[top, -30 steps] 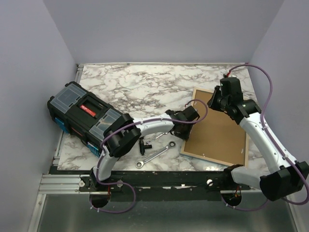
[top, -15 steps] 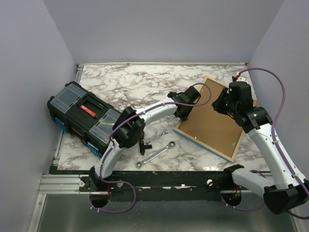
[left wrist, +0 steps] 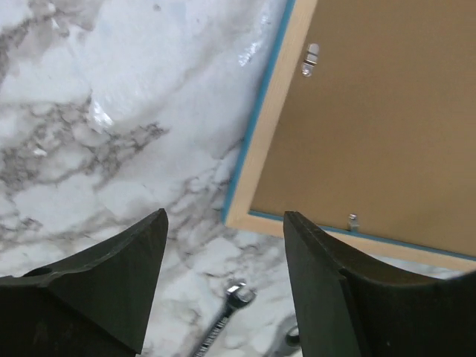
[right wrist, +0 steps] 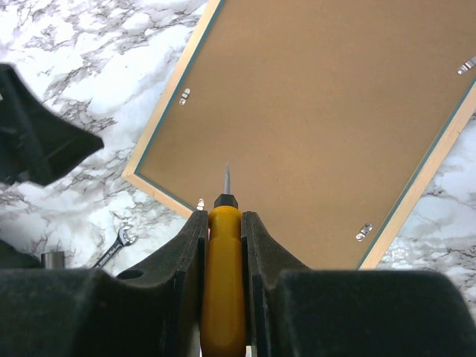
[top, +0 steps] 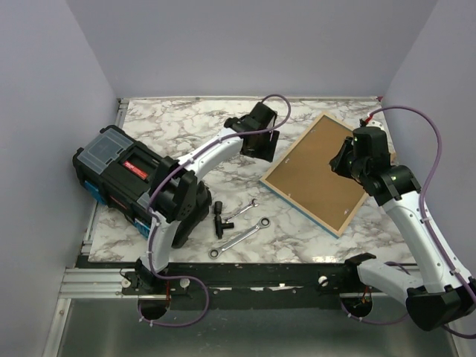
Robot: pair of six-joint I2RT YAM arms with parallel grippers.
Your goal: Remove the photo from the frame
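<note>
brown fibreboard fills the back of the large flat rectangular frame with a pale wood rim and thin turquoise edge point(top: 320, 172), which lies back-up and rotated at centre right of the top view, on the white and grey veined marble table point(top: 186, 119). small silver metal tabs point(right wrist: 184, 95) sit along the inner edge of the rim over the board; the photo is hidden in every view. at the left of the top view stands a closed black plastic toolbox with a red label and clear-lidded compartments point(top: 126, 178); what the compartments hold is too small to tell. below centre lie a silver ratchet spanner point(top: 239, 238), a smaller silver spanner point(top: 242, 210) and a black t-shaped tool point(top: 219, 219). the left gripper point(top: 260, 141) hangs above the marble just left of the frame's upper-left edge; its wrist view shows its dark fingers point(left wrist: 111, 275) spread wide with nothing between them, a frame corner and two tabs beyond. the right gripper point(top: 343, 160) is over the frame's right part; only its wrist view reveals that it pinches a yellow-handled screwdriver point(right wrist: 223, 282), the thin steel tip pointing at the board near the lower-left rim.
</note>
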